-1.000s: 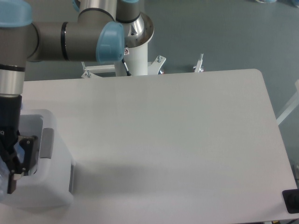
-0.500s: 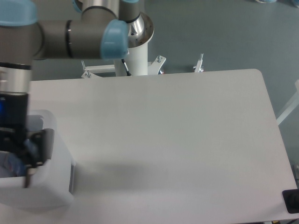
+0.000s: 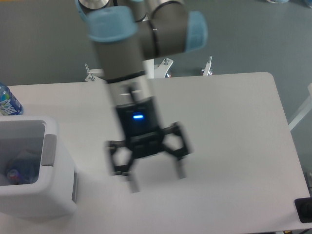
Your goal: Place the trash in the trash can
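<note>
The white trash can (image 3: 53, 195) stands at the table's front left corner, with a grey panel on its right rim. Inside it lies crushed clear plastic trash (image 3: 19, 170) with a bluish end. My gripper (image 3: 155, 179) hangs over the middle of the table, well right of the trash can. It is blurred by motion. Its fingers are spread wide apart and hold nothing, so it is open.
A blue-labelled water bottle (image 3: 7, 101) stands at the far left edge of the table, behind the trash can. A small black object (image 3: 304, 209) sits at the front right corner. The arm's base mount is behind the table's far edge.
The gripper has left the trash can and swung right to the table's middle, open and empty. The trash now lies in the can, and the water bottle has come into view.
</note>
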`<state>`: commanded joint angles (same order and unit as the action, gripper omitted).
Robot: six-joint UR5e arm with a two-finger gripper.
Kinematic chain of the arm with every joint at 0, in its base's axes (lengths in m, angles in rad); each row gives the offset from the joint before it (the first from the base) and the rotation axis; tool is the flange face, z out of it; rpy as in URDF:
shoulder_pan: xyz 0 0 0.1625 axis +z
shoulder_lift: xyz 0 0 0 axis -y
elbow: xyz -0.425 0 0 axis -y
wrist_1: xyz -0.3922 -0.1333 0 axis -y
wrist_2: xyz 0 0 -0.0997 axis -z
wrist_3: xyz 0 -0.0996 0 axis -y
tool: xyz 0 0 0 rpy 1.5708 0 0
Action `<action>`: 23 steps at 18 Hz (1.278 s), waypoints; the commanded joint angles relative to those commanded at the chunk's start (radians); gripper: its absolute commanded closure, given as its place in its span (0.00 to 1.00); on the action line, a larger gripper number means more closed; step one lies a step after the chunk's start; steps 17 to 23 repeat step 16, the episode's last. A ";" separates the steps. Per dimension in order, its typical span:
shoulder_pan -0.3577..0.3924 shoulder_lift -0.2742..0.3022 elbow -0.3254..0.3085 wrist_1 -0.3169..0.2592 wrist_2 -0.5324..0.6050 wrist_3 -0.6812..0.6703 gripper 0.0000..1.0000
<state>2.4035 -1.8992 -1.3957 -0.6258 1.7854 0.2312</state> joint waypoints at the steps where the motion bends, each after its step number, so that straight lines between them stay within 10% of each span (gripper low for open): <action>1: 0.025 0.005 -0.023 0.000 0.006 0.061 0.00; 12: 0.201 0.233 -0.219 -0.296 0.043 0.707 0.00; 23: 0.243 0.267 -0.253 -0.298 -0.003 0.744 0.00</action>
